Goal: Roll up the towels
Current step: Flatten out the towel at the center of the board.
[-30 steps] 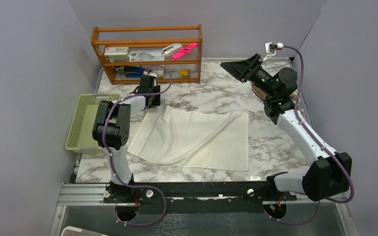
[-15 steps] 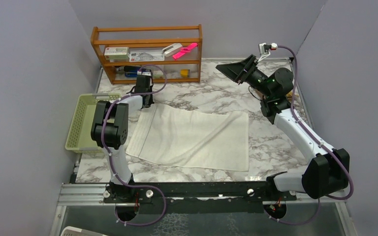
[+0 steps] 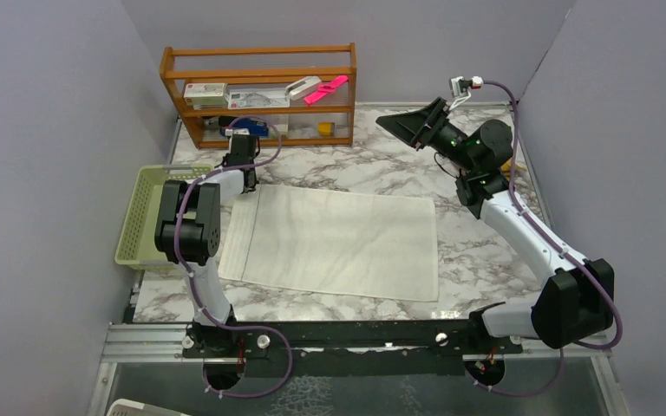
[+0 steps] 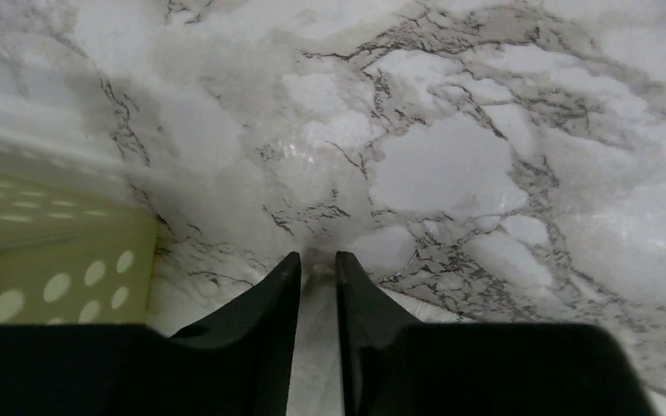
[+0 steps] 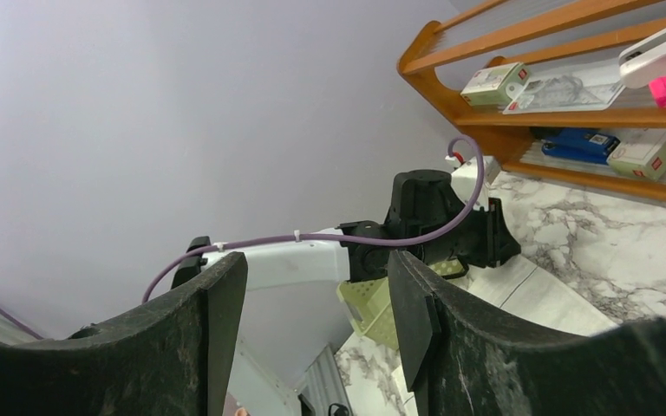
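Note:
The white towel [image 3: 338, 243] lies spread flat on the marble table. My left gripper [image 3: 247, 179] is at its far left corner, low on the table. In the left wrist view the gripper [image 4: 317, 260] is slightly open at that corner, with white cloth [image 4: 316, 364] between the fingers. My right gripper [image 3: 396, 123] is open and empty, held high above the far right of the table and facing left; it also shows in the right wrist view [image 5: 312, 260]. Only a sliver of the yellow towel [image 3: 507, 165] shows behind my right arm.
A pale green basket [image 3: 143, 217] stands at the table's left edge, close to my left arm; it also shows in the left wrist view [image 4: 52, 277]. A wooden shelf [image 3: 260, 95] with boxes and tools stands at the back. Grey walls close in left, right and behind.
My left gripper has pulled the towel's far left corner to the left. The towel's wrinkles have gone and it now lies flat. My right gripper has shifted slightly left.

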`<state>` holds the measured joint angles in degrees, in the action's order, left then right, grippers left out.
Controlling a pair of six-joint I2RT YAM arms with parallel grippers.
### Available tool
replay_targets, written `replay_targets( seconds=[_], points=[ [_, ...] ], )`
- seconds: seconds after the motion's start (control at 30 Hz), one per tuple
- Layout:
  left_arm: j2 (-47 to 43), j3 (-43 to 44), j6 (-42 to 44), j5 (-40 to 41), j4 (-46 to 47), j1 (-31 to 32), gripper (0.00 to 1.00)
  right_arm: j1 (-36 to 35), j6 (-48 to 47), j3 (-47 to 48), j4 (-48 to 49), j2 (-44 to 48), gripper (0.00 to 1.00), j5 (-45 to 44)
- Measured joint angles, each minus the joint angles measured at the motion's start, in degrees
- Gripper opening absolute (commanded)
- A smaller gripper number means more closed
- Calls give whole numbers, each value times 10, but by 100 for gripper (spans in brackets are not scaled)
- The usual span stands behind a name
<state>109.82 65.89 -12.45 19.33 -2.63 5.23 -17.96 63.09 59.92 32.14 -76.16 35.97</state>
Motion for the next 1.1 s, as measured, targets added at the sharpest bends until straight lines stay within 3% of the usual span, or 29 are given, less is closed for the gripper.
replay_targets(
  seconds=[0.07, 0.1, 0.5, 0.67, 0.83, 0.93, 1.0, 1.07, 1.1],
  points=[
    [-7, -6, -1, 8, -1, 0, 73, 0, 8, 0, 2, -3, 62, 4],
    [-13, -10, -2, 12, -2, 0, 77, 0, 13, 0, 5, -6, 62, 8],
    [-190, -105, -47, 24, 10, 0, 87, -28, 26, 0, 0, -25, 61, 16],
    [-223, -133, -65, 5, 19, 5, 99, -42, 8, 1, -19, -29, 51, 11],
    [-237, -170, -93, -36, 24, 20, 98, -43, -94, -26, -159, -28, 50, -87],
    [-239, -190, -103, -49, 29, 33, 93, -12, -148, -94, -223, -29, 45, -137],
    [-241, -203, -106, -60, 35, 39, 87, 20, -171, -148, -243, -34, 32, -147],
    [-241, -211, -107, -67, 39, 40, 72, 54, -193, -198, -262, -47, 9, -152],
    [-241, -213, -107, -71, 41, 40, 63, 68, -201, -213, -269, -55, 2, -156]
  ],
)
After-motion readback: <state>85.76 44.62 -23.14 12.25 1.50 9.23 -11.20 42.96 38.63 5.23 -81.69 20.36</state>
